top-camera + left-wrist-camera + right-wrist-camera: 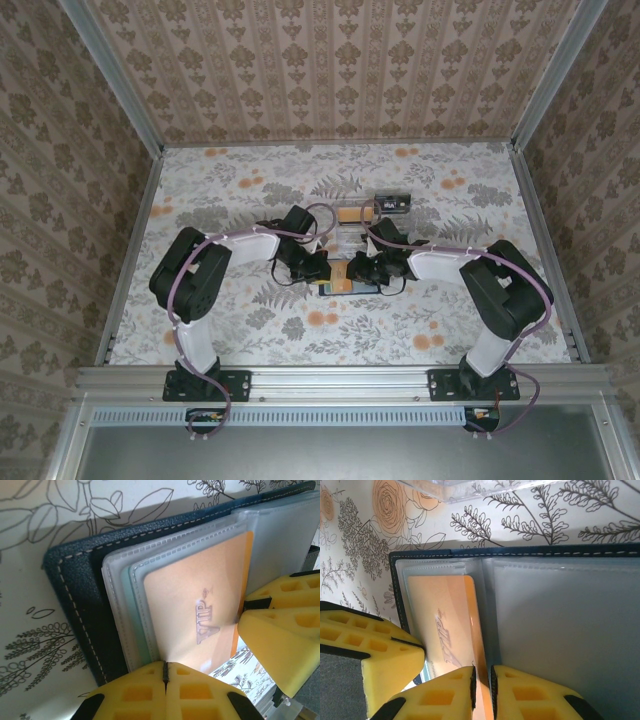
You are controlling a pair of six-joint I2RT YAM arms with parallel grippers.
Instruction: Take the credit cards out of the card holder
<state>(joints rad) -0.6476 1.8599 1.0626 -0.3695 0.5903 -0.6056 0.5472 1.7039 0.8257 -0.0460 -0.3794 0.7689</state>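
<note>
- Centre of the floral-print surface [250,180], between the two arms: a dark blue-grey folding card holder [75,585] with pale stitching, lying open. Frosted clear plastic sleeves [117,580] fan out from its spine.
- An orange plastic card [190,605] sits in the top sleeve of one page. One edge pokes out past the sleeve mouth on the spine side.
- Writing: raised silver-grey lettering [206,622] on the card reads "VIP", with a small flourish above it (in the right wrist view it is too slanted to read).
- A pale teal edge [136,630] shows in the sleeve just behind the orange card.
- The left claw [165,677] is closed, yellow pads pressed flat together at the outer corner of that top sleeve, apparently pinching it.
- The right claw [482,682] is partly open, with a small gap between the pads. The card's exposed edge shows in that gap, not pinched.
- The two claws sit just beside each other over the same page.
- Farther back on the surface, well apart from the holder: a flat orange rectangle [350,213] with a small dark rectangle [392,203] beside it. Any print there is too small to read.
</note>
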